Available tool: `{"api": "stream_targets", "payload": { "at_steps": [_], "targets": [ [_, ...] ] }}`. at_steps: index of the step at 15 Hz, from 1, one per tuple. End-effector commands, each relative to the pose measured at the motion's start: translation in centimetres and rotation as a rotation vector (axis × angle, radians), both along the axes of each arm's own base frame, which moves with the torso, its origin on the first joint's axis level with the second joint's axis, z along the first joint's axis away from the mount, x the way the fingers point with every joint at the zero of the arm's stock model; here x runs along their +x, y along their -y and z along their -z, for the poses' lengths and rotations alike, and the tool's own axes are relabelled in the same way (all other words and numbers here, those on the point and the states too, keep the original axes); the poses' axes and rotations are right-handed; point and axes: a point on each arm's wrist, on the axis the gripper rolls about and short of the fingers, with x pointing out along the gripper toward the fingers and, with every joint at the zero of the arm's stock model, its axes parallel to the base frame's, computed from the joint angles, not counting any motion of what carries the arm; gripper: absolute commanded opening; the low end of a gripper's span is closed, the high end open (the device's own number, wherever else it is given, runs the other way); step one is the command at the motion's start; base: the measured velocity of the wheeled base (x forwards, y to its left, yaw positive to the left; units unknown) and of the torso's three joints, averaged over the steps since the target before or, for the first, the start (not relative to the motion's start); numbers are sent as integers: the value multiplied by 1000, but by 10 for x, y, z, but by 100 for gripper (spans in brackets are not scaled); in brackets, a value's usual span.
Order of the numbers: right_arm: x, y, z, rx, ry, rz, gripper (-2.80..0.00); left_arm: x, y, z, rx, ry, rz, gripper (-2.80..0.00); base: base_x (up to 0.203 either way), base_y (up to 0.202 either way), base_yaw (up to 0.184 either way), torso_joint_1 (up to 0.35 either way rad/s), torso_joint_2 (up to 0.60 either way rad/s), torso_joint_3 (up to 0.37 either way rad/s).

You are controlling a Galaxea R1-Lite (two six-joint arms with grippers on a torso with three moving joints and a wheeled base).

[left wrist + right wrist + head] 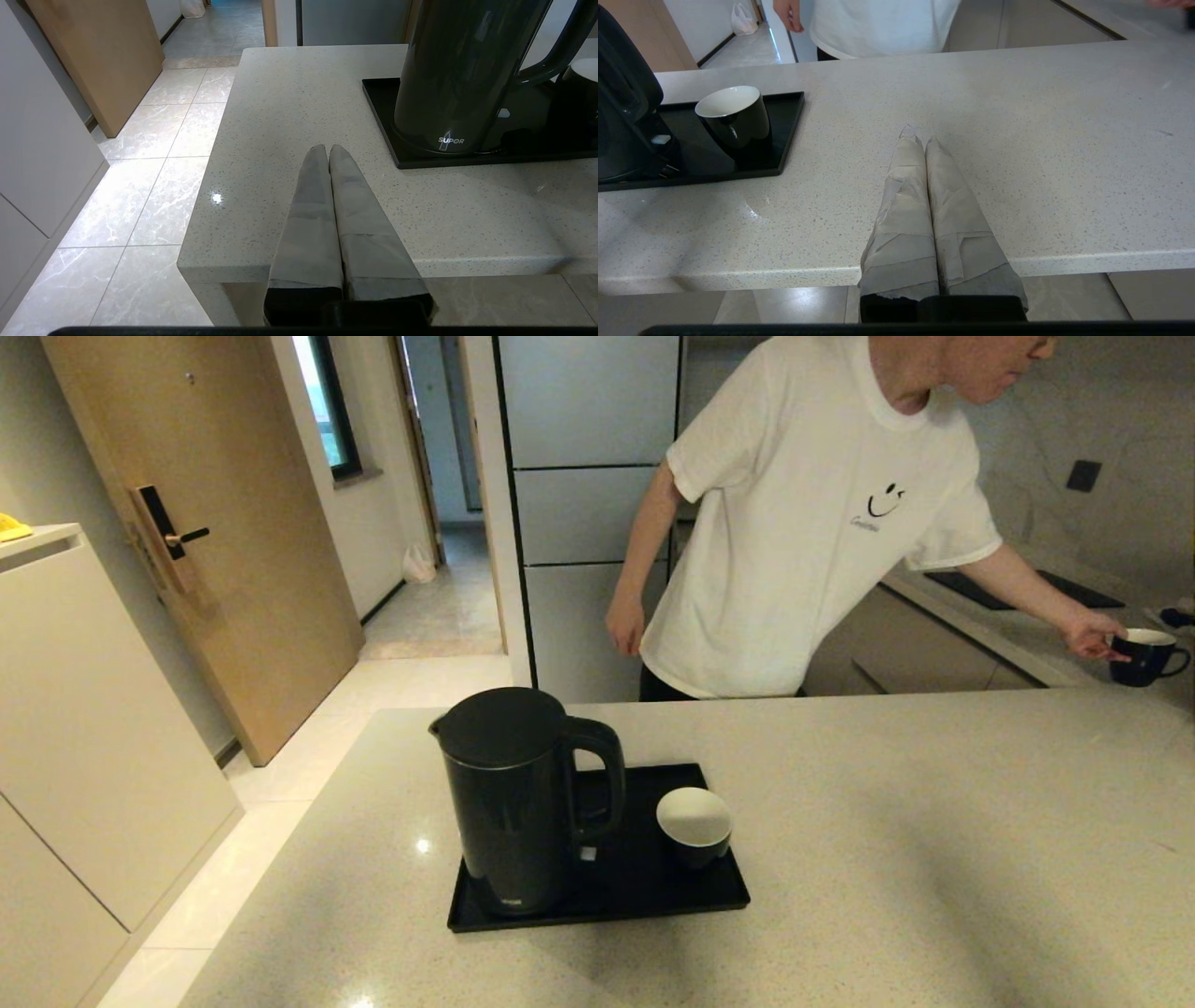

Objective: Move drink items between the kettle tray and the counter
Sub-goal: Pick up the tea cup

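The setting is a home kitchen. A speckled pale stone counter (840,859) forms an island carrying a black tray (691,896) with an electric kettle (513,803) and a cup (695,826). Behind it stand a tall grey cabinet front (588,513), a black cooktop panel (980,588) set in a rear worktop, a wooden entrance door (215,523) with an electronic lock (161,537), and a marble-tiled floor (140,186).

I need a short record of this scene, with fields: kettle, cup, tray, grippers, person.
kettle: black kettle upright on the tray, handle toward the cup
cup: small black cup, white inside, on the tray beside the kettle
tray: black tray on the counter
left gripper: shut, empty, at the counter's near edge
right gripper: shut, empty, at the near edge
person: behind the counter, hand on a dark mug
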Motion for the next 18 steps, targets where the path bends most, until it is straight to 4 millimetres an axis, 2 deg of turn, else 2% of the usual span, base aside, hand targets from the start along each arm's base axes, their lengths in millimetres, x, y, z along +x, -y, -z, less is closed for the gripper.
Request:
{"api": "stream_targets", "payload": {
  "at_steps": [1, 2, 3, 6, 7, 8, 10, 12, 13, 16, 18],
  "targets": [
    [-1, 0, -7, -3, 10, 3, -280, 0, 0, 0, 0, 0, 0, -280, 0, 0, 0, 0, 0, 0],
    [-3, 0, -24, 3, 32, 5, -280, 0, 0, 0, 0, 0, 0, -280, 0, 0, 0, 0, 0, 0],
    [-5, 0, -54, 19, 63, 9, -280, 0, 0, 0, 0, 0, 0, -280, 0, 0, 0, 0, 0, 0],
    [-23, 1, -168, 81, 145, 10, -280, 0, 0, 0, 0, 0, 0, -280, 0, 0, 0, 0, 0, 0],
    [-24, 0, -189, 93, 43, -16, -280, 0, 0, 0, 0, 0, 0, -280, 0, 0, 0, 0, 0, 0],
    [-21, -1, -199, 101, -104, -58, -280, 0, 0, 0, 0, 0, 0, -280, 0, 0, 0, 0, 0, 0],
    [-19, -2, -210, 72, -210, -130, -280, 0, 0, 0, 0, 0, 0, -280, 0, 0, 0, 0, 0, 0],
    [6, -4, -201, 24, -329, -187, -280, 0, 0, 0, 0, 0, 0, -280, 0, 0, 0, 0, 0, 0],
    [29, -5, -184, 8, -431, -214, -280, 0, 0, 0, 0, 0, 0, -280, 0, 0, 0, 0, 0, 0],
    [113, -9, -110, -2, -777, -295, -280, 0, 0, 0, 0, 0, 0, -280, 0, 0, 0, 0, 0, 0],
    [158, -15, -72, -12, -891, -349, -280, 0, 0, 0, 0, 0, 0, -280, 0, 0, 0, 0, 0, 0]
  ]
}}
